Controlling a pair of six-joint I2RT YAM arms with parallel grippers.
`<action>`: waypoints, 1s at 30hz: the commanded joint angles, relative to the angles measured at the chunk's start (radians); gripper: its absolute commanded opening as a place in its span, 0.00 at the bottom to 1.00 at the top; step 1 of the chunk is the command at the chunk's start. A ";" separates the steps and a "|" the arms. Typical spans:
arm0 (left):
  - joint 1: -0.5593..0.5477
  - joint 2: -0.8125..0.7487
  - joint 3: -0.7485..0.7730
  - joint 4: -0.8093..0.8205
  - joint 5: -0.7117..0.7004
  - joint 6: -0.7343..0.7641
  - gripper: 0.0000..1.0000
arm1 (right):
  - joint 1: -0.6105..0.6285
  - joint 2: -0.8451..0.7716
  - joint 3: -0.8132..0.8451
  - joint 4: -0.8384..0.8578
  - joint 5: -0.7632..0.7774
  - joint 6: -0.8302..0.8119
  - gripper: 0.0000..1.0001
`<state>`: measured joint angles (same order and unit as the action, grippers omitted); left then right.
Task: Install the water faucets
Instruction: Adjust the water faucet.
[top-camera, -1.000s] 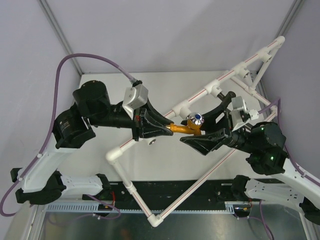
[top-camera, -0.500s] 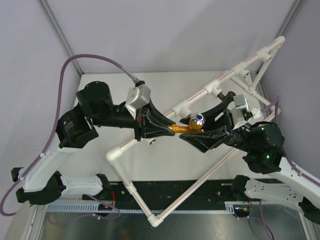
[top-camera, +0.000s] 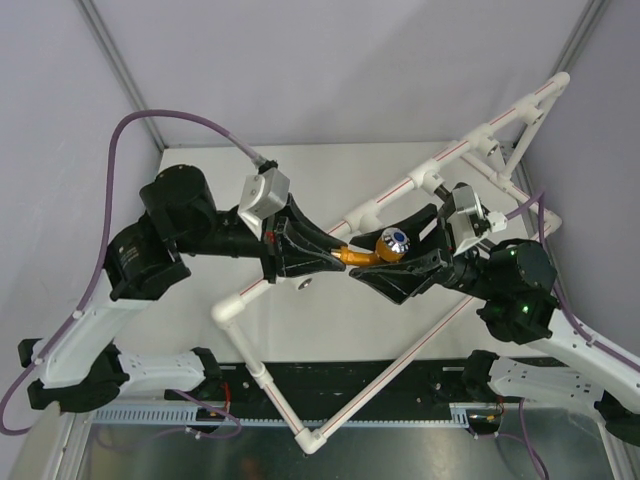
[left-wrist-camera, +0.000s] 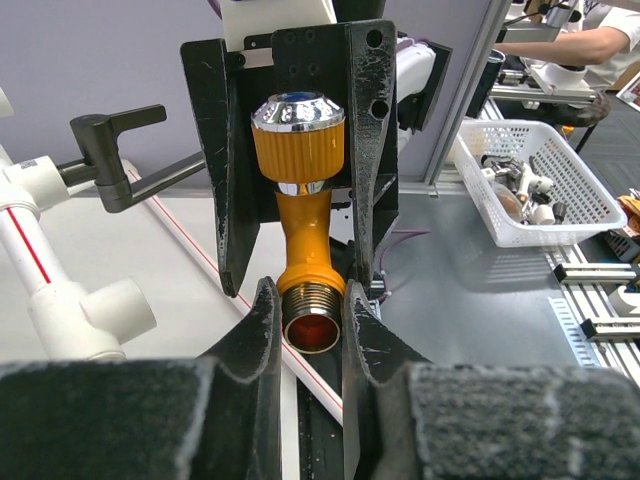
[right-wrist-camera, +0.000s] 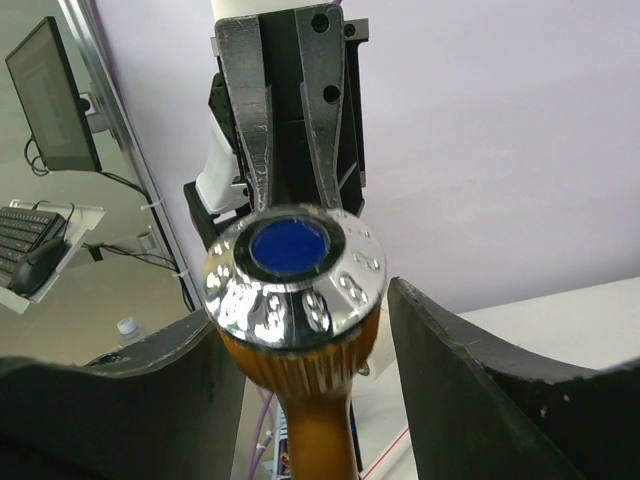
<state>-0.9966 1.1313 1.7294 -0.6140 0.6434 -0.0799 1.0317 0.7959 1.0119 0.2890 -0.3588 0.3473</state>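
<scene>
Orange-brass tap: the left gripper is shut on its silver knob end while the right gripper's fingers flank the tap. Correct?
No. The left wrist view shows the left gripper shut on the orange-brass tap at its threaded end, not the knob; the right gripper does flank the tap.

The small tap (left-wrist-camera: 300, 235) was orange-brass, with a knurled knob (right-wrist-camera: 295, 270) capped in shiny silver around a blue centre. It hung clear of the tabletop (top-camera: 330, 165), its open threaded end pinched in the left tool (left-wrist-camera: 305, 322) and its knob set between the fingers of the right tool (left-wrist-camera: 300, 272) (whether they touched was unclear). The black tap (left-wrist-camera: 128, 186), with a lever handle and a long arm, sat by the white pipe frame (top-camera: 385, 198).
</scene>
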 joint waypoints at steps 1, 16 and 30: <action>-0.005 -0.032 -0.002 0.064 0.011 -0.011 0.00 | 0.002 -0.009 0.000 0.013 -0.010 0.004 0.61; -0.004 -0.029 -0.001 0.077 0.008 -0.015 0.00 | 0.006 -0.019 -0.011 0.012 -0.006 0.005 0.58; -0.004 -0.015 -0.019 0.097 0.036 -0.037 0.00 | 0.008 -0.001 -0.010 0.070 -0.027 0.013 0.58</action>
<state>-0.9966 1.1152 1.7142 -0.5770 0.6586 -0.0978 1.0328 0.7959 0.9970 0.2947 -0.3733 0.3481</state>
